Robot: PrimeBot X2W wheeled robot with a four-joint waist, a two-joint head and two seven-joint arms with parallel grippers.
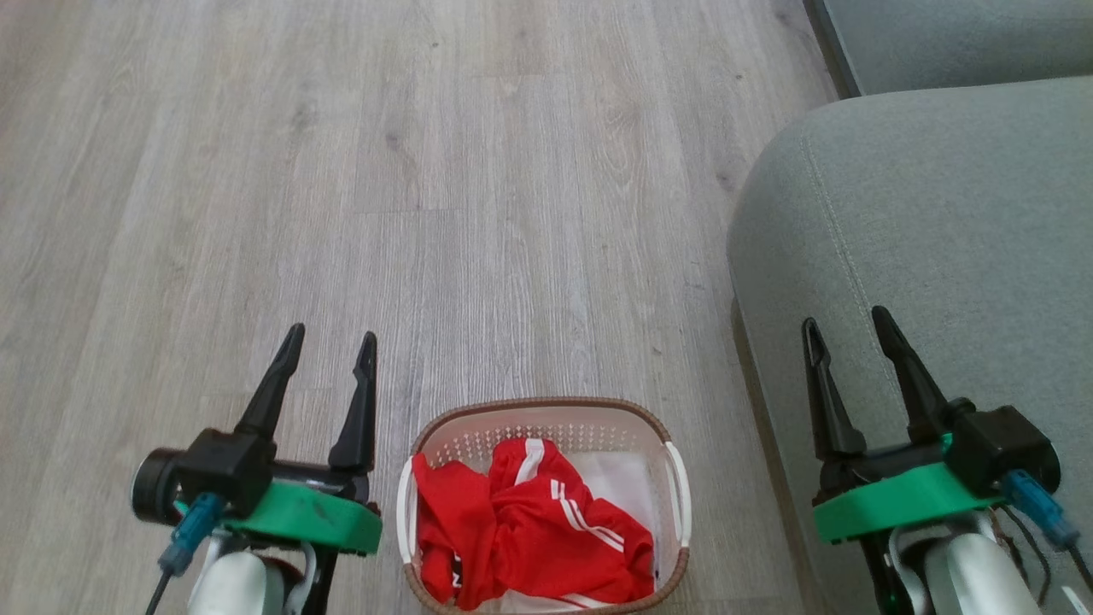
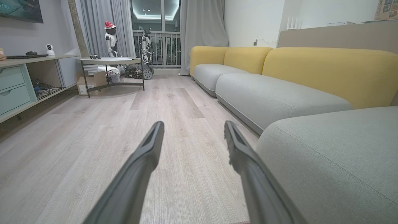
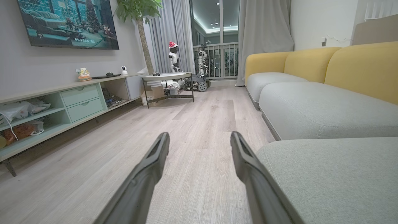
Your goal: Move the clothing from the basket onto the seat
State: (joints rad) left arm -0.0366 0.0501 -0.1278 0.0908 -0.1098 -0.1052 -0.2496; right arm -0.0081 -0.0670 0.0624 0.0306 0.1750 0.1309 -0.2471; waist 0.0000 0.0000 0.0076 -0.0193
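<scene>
**Red clothing in the basket, both claws spread and empty**

The clothing [image 1: 529, 530] lies crumpled inside the basket [image 1: 546, 404], piled toward its left wall and middle, white stripes showing. A white liner [image 1: 622, 478] is bare at the basket's far right corner. The basket stands on the wooden floor [image 1: 427, 171], near the front edge of the seat [image 1: 939, 239] and apart from it, by the seat's rounded corner. The left gripper [image 1: 333, 335] hangs over the floor just left of the basket, fingers spread, pinching nothing. The right gripper [image 1: 844, 320] hangs over the seat's front edge, fingers likewise spread and empty. Neither claw touches the clothing.
</scene>
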